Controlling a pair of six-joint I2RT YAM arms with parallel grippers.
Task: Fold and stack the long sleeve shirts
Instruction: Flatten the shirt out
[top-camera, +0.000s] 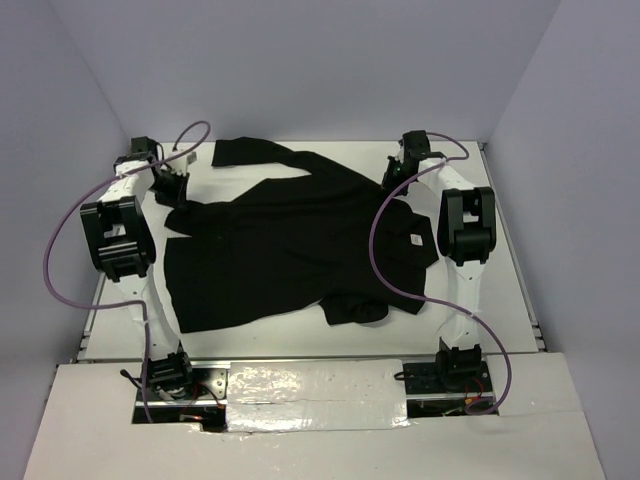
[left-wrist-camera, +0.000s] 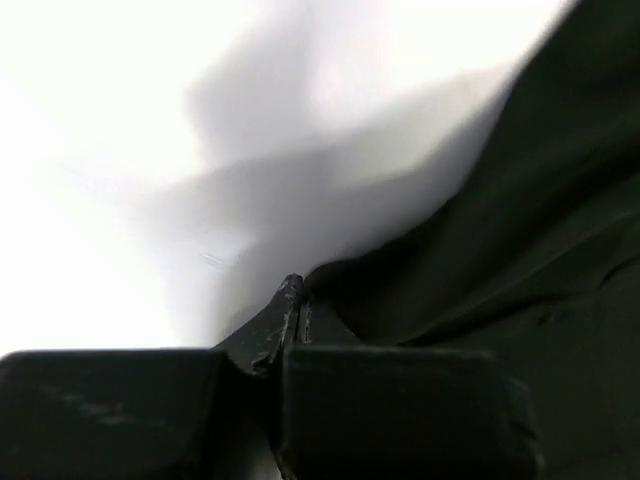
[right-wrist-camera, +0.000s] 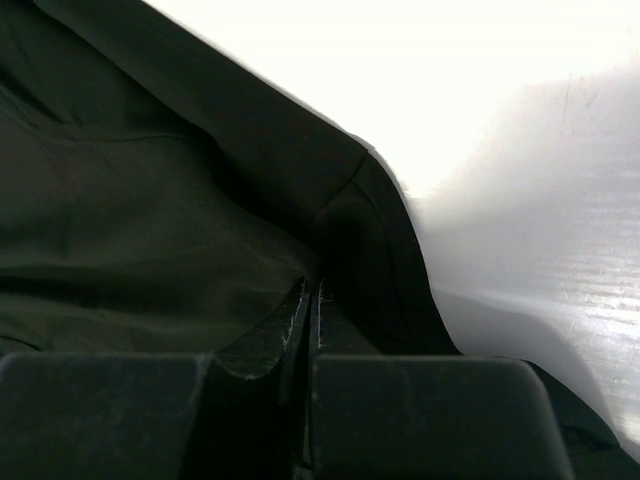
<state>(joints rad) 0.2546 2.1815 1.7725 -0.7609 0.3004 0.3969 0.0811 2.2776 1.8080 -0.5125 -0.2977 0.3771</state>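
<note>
The black shirt lies mostly spread on the white worktop — no neat fold yet, nothing stacked. The left end effector and right end effector each pinch its far edge tight.

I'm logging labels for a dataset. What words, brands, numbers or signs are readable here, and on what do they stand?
No text can be read in any view.
The white tag on the shirt: too small to read, if it bears print at all.
Both wrist views: no writing visible.
</note>
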